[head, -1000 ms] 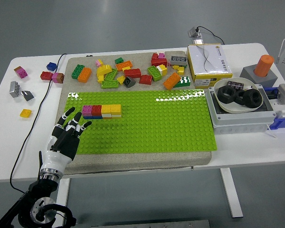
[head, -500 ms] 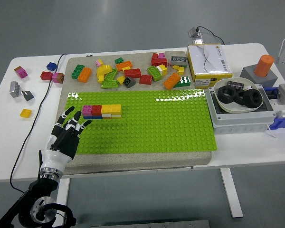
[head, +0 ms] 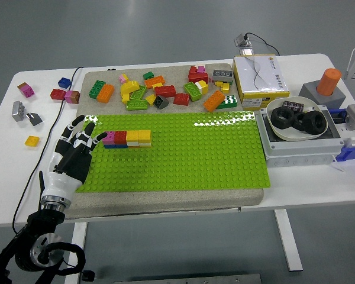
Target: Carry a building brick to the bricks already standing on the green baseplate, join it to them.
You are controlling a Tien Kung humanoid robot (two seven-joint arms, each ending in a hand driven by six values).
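Note:
A row of joined bricks, pink, red and yellow over blue and white, stands at the left of the green baseplate. My left hand lies over the baseplate's left edge, fingers spread and empty, its fingertips just left of the row. Loose bricks in red, yellow, green and orange lie scattered on the beige mat beyond the baseplate. The right arm is out of view.
More loose bricks lie on the white table at the far left. A yellow-edged box stands behind the baseplate's right end. A grey tray holds a white bowl with black tyres. An orange cylinder stands at far right.
My left hand has risen a little. Nothing else has moved.

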